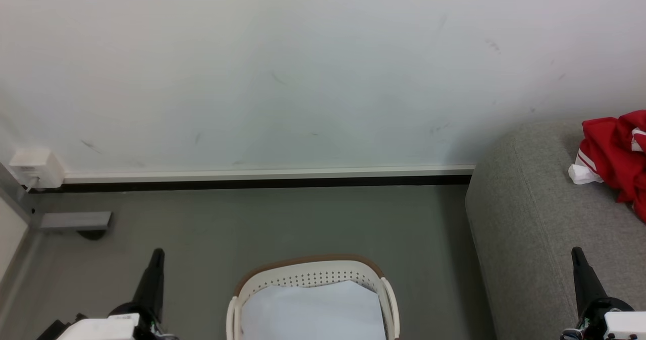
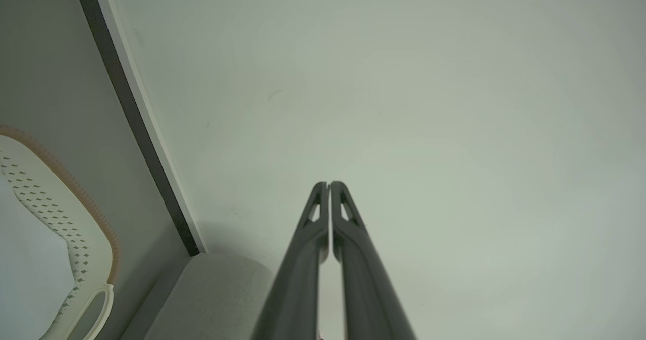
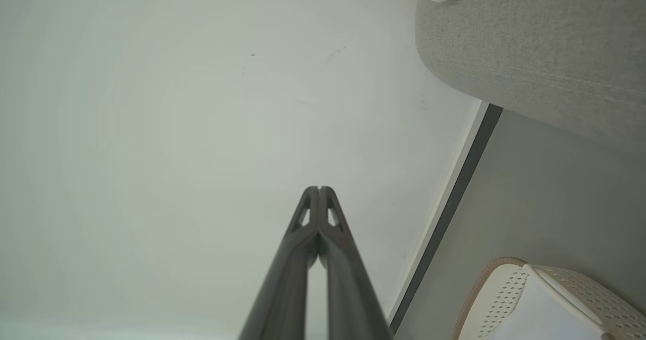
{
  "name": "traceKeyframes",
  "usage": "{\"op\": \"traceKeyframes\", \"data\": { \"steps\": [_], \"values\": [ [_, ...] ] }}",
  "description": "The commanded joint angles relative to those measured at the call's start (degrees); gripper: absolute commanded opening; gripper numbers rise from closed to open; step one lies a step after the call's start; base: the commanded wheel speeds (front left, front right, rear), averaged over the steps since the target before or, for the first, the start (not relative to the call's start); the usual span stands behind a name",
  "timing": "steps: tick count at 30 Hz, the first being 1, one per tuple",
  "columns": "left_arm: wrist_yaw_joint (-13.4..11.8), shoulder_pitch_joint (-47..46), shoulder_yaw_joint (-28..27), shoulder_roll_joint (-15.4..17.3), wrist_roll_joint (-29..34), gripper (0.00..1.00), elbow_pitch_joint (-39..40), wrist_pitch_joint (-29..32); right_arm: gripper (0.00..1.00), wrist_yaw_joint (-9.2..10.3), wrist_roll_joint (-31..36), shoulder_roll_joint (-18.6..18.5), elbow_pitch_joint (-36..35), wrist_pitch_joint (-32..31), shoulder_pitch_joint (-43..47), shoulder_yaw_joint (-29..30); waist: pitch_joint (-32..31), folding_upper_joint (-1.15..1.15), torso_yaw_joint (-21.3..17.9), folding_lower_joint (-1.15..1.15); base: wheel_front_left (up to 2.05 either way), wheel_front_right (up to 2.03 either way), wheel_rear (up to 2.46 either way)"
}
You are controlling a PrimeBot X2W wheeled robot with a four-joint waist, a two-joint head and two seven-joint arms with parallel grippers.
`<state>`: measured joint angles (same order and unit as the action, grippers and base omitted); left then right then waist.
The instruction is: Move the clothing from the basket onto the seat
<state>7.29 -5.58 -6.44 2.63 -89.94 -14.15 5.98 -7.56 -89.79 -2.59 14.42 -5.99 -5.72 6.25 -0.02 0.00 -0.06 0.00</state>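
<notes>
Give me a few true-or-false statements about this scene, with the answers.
1. The clothing lies on the sofa. True.
2. Red fabric fills the basket. False: what shows inside it is a white sheet.
3. The left gripper and right gripper are shut, holding nothing. True.
4. The basket stands on the sofa. False: it stands on the floor, beside the sofa.
</notes>
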Motion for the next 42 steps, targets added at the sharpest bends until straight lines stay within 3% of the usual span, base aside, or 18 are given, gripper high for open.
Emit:
{"op": "traceKeyframes", "data": {
  "steps": [1, 42],
  "values": [
    [0.35, -0.72, -0.15, 0.44, -1.07, 0.00, 0.15, 0.37, 0.00, 0.13, -1.22, -0.52, -0.51, -0.36, -0.65, 0.35, 0.05, 0.00, 0.02, 0.00, 0.00, 0.00, 0.00],
    [0.36, -0.97, -0.16, 0.43, -2.84, 0.00, 0.13, 0.78, 0.00, 0.13, -2.68, -0.50, -0.59, -0.73, -0.88, 0.44, 0.20, 0.00, 0.06, 0.00, 0.00, 0.00, 0.00]
  ]
}}
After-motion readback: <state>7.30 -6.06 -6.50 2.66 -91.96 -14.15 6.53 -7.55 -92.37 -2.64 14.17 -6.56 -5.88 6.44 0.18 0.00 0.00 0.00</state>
